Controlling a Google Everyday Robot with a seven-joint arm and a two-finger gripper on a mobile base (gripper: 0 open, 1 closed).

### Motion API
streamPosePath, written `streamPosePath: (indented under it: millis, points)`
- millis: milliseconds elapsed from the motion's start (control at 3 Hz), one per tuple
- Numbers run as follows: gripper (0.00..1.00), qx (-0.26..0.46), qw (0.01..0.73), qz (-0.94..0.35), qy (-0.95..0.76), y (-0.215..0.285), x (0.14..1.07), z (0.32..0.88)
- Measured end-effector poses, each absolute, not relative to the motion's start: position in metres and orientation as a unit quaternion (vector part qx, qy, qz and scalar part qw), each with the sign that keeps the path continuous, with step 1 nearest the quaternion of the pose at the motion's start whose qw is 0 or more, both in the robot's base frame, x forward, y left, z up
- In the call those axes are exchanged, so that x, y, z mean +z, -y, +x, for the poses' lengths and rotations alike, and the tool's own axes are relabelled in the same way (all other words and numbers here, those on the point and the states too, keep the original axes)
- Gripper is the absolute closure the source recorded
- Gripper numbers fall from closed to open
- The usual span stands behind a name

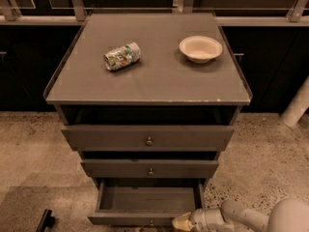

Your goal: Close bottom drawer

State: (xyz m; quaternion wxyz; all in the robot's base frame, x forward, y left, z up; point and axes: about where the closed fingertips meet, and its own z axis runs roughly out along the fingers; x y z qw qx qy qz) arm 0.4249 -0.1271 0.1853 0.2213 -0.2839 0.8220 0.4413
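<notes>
1. Currently the bottom drawer stands pulled out, lowest of three stacked in the grey-brown cabinet. Its shallow box is open to view from above, and its front panel sits at the lower edge of the view.
2. Its small round knob is at the centre of the front panel, just above the frame edge.
3. Gripper: cream-coloured tip at the right end of the drawer front, at or just beside the front's top edge. Contact cannot be confirmed. Whether it is spread or closed cannot be told.
4. The arm, pale and rounded, enters from the lower right corner and reaches left toward the drawer.
5. The middle drawer sits directly above, slightly out, with a knob at centre.
6. The top drawer has the widest front and also projects a little below the cabinet top.
7. On the cabinet top a crushed can lies on its side at left and a pale bowl stands upright at right, well apart.
8. The speckled floor surrounds the cabinet.
</notes>
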Motion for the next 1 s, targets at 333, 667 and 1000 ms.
streamPosePath:
  millis: [333, 667, 1000]
  points:
    - [1.00, 0.438, 0.230, -0.277, -0.824, 0.127, 0.181, 0.432]
    - [1.00, 0.438, 0.243, -0.260, -0.826, 0.127, 0.175, 0.444]
    - [1.00, 0.438, 0.243, -0.260, -0.826, 0.127, 0.175, 0.444]
